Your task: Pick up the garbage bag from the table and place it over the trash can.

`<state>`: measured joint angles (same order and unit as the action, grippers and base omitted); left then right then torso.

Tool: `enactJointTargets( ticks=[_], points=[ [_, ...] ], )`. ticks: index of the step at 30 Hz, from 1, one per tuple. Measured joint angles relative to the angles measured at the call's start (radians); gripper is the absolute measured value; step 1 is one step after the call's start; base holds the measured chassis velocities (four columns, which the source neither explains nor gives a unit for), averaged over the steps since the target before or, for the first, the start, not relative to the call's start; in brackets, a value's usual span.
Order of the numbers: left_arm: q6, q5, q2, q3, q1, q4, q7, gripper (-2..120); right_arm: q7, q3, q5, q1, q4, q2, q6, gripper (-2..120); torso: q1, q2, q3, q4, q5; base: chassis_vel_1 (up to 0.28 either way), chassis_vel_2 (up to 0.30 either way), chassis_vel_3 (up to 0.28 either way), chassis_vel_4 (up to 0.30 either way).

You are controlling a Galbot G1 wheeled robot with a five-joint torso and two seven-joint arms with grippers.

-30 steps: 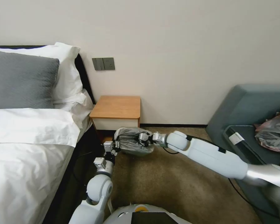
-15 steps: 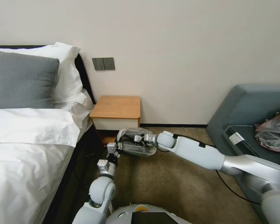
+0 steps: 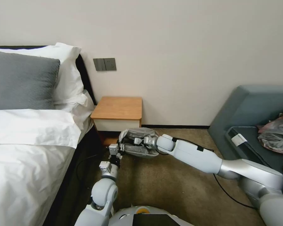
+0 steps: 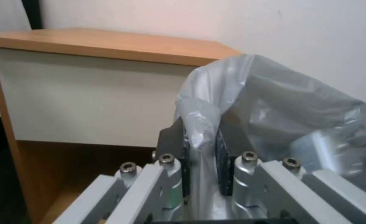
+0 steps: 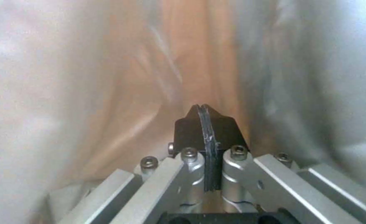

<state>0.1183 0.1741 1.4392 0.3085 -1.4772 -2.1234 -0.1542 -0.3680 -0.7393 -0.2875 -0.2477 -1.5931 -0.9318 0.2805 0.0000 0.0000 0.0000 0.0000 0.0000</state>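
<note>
Both arms are working low on the carpet just in front of the table (image 3: 118,108): the left gripper (image 4: 201,146) is pinching a fold of the garbage bag (image 3: 138,141) at its left edge, and the right gripper (image 3: 137,141) is sitting inside the bag with its fingers pressed together on nothing visible. Versus 0.5 s ago, the bag is puffing up taller and rounder and the right arm is reaching slightly further left. The trash can itself is hidden under the plastic.
</note>
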Motion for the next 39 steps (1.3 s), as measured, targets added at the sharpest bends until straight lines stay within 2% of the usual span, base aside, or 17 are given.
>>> enactJointTargets(
  ticks=[5, 13, 17, 18, 20, 21, 25, 26, 28, 30, 32, 34, 35, 39],
  points=[
    [0.021, 0.038, 0.004, 0.014, 0.006, 0.0, -0.02, 11, 0.0, 0.082, -0.003, -0.083, -0.104, 0.065, -0.003, 0, 0.0, 0.0, 0.0, -0.0001, 0.0, 0.0, 0.0, 0.0, 0.0],
    [0.052, 0.078, 0.003, 0.021, 0.008, 0.0, -0.045, 11, -0.004, 0.194, -0.002, -0.202, -0.201, 0.138, -0.018, 0, 0.0, 0.0, 0.0, -0.0002, 0.0001, 0.0, 0.0, 0.0, 0.0],
    [0.081, 0.118, 0.006, 0.021, 0.004, 0.005, -0.067, 10, -0.008, 0.337, -0.004, -0.31, -0.295, 0.194, -0.031, 0, 0.0, 0.0, 0.0, -0.0001, 0.0, 0.0, 0.0, 0.0, 0.0],
    [0.081, 0.118, 0.006, 0.021, 0.004, 0.005, -0.067, 10, -0.008, 0.337, -0.004, -0.31, -0.295, 0.194, -0.031, 0, 0.0, 0.0, 0.0, -0.0001, 0.0, 0.0, 0.0, 0.0, 0.0],
    [0.097, 0.144, 0.007, 0.021, 0.006, 0.006, -0.081, 10, -0.009, 0.419, -0.009, -0.371, -0.344, 0.219, -0.039, 0, 0.0, 0.0, 0.0, -0.0001, 0.0, 0.0, 0.0, 0.0, 0.0],
    [0.097, 0.144, 0.007, 0.021, 0.006, 0.006, -0.081, 10, -0.009, 0.419, -0.009, -0.371, -0.344, 0.219, -0.039, 0, 0.0, 0.0, 0.0, -0.0001, 0.0, 0.0, 0.0, 0.0, 0.0],
    [0.136, 0.21, 0.009, 0.021, 0.007, 0.005, -0.113, 10, -0.012, 0.575, -0.016, -0.523, -0.418, 0.257, -0.066, 0, 0.0, 0.0, 0.0, -0.0001, 0.0, 0.0, 0.0, 0.0, 0.0],
    [0.136, 0.21, 0.009, 0.021, 0.007, 0.005, -0.113, 10, -0.012, 0.575, -0.016, -0.523, -0.418, 0.257, -0.066, 0, 0.0, 0.0, 0.0, -0.0001, 0.0, 0.0, 0.0, 0.0, 0.0],
    [0.164, 0.264, 0.009, 0.022, 0.008, -0.002, -0.133, 10, 0.007, 0.661, -0.023, -0.63, -0.458, 0.277, -0.095, 0, 0.0, 0.0, 0.0, -0.0003, -0.0001, 0.0, 0.0, 0.0, 0.0],
    [0.173, 0.285, 0.008, 0.022, 0.009, -0.003, -0.139, 10, 0.019, 0.697, -0.024, -0.671, -0.472, 0.278, -0.104, 0, 0.0, 0.0, 0.0, -0.0003, 0.0001, 0.0, 0.0, 0.0, 0.0],
    [0.2, 0.344, 0.006, 0.024, 0.011, -0.01, -0.155, 10, 0.049, 0.782, -0.028, -0.747, -0.506, 0.266, -0.115, 0, 0.0, 0.0, 0.0, -0.0004, -0.0001, 0.0, 0.0, 0.0, 0.0],
    [0.221, 0.388, 0.004, 0.026, 0.011, -0.016, -0.163, 10, 0.068, 0.852, -0.034, -0.794, -0.53, 0.237, -0.118, 8, 0.0, 0.0, 0.0, 0.0002, 0.0, 0.0, 0.0, 0.0, 0.0],
    [0.221, 0.388, 0.004, 0.026, 0.011, -0.016, -0.163, 10, 0.068, 0.852, -0.034, -0.794, -0.53, 0.237, -0.118, 8, 0.0, 0.0, 0.0, 0.0002, 0.0, 0.0, 0.0, 0.0, 0.0],
    [0.272, 0.445, -0.001, 0.031, 0.014, -0.02, -0.166, 10, 0.092, 1.005, -0.026, -0.92, -0.561, 0.118, -0.126, 25, 0.0, 0.0, 0.0, 0.0003, 0.0, 0.0, 0.0, 0.0, 0.0]
  ],
)
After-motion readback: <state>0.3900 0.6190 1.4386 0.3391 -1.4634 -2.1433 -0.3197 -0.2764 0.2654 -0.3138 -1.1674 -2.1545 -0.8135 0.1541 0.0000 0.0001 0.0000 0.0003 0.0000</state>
